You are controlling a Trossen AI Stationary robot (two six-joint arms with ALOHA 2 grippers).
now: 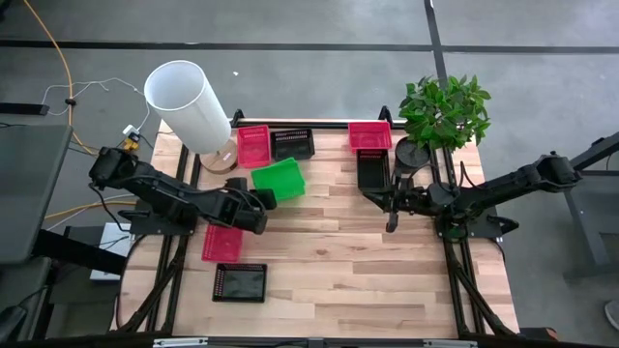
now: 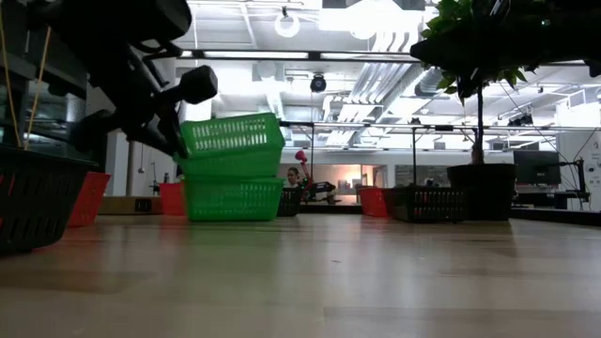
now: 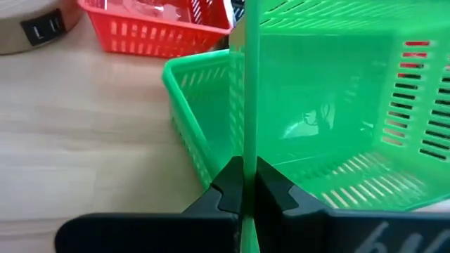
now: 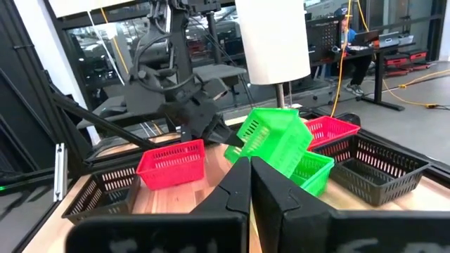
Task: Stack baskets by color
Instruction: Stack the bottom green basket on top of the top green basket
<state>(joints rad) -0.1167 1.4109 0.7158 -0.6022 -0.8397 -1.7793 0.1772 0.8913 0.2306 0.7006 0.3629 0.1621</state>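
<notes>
Green basket [image 4: 276,139], clamped by its wall in the left gripper [image 3: 246,184] and tilted over the green stack [image 2: 232,198], should apparently be levelled before release, right gripper [image 4: 249,176] kept shut.

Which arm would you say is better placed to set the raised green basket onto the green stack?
Left. The left gripper is shut on the raised green basket right above the green stack; the right gripper waits empty.
</notes>
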